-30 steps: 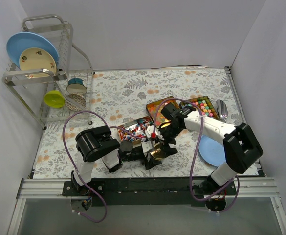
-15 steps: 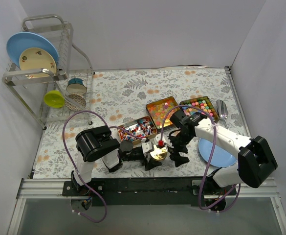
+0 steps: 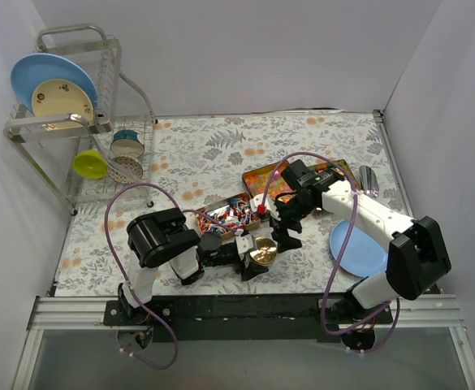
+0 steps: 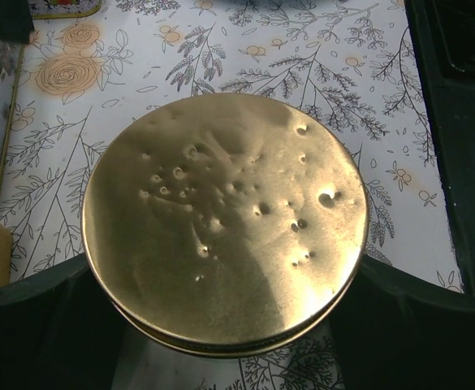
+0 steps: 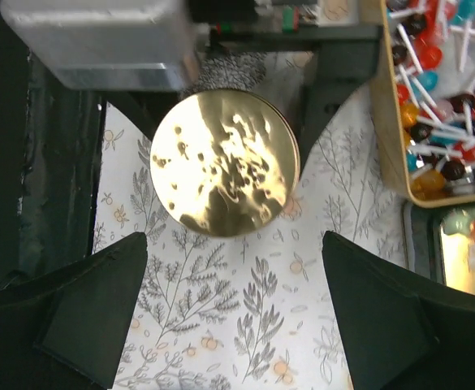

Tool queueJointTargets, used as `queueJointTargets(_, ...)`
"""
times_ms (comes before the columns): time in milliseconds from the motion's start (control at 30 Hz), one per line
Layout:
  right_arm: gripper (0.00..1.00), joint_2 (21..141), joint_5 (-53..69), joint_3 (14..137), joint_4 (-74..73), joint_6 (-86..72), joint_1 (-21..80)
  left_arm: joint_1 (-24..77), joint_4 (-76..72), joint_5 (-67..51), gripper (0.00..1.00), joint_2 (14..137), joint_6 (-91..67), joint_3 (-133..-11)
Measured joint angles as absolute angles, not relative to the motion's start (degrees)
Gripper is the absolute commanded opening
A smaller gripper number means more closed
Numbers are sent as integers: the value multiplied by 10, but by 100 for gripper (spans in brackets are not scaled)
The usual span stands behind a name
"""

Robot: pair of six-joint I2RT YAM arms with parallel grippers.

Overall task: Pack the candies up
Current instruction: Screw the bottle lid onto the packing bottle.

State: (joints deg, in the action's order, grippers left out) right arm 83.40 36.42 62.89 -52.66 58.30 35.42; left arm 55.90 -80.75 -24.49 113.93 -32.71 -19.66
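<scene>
A round gold tin (image 3: pixel 262 251) stands near the table's front, and my left gripper (image 3: pixel 256 260) is shut on its sides. In the left wrist view the tin's dented gold top (image 4: pixel 225 219) fills the frame between my black fingers (image 4: pixel 34 325). My right gripper (image 3: pixel 285 235) is open and empty, just right of and behind the tin. In the right wrist view it (image 5: pixel 237 325) hovers over bare cloth, with the tin (image 5: pixel 225 162) ahead. Red, blue and dark lollipops with white sticks fill one tray. Orange gummies (image 3: pixel 263 180) and pastel cubes (image 3: pixel 338 172) fill two more, partly hidden by the right arm.
A dish rack (image 3: pixel 66 122) with plates and bowls stands at the back left. A blue plate (image 3: pixel 356 249) lies at the front right, with a metal scoop (image 3: pixel 367 180) behind it. The lollipop tray (image 5: pixel 440 89) lies beside the right gripper's path.
My right gripper has moved from over the gold tin out to its right, then back toward the trays. The left gripper and the tin have stayed in place.
</scene>
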Motion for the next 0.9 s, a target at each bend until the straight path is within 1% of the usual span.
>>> queueJointTargets(200, 96, 874, 378, 632, -522, 631, 405, 561, -807, -244, 0, 1140, -325, -197)
queueJointTargets(433, 96, 877, 376, 624, -513, 666, 445, 561, -807, -244, 0, 1141, -325, -199)
queueJointTargets(567, 97, 871, 371, 602, -482, 674, 472, 561, -807, -243, 0, 1142, -325, -200)
queueJointTargets(900, 98, 860, 356, 573, -410, 657, 477, 561, -807, -243, 0, 1142, -325, -200)
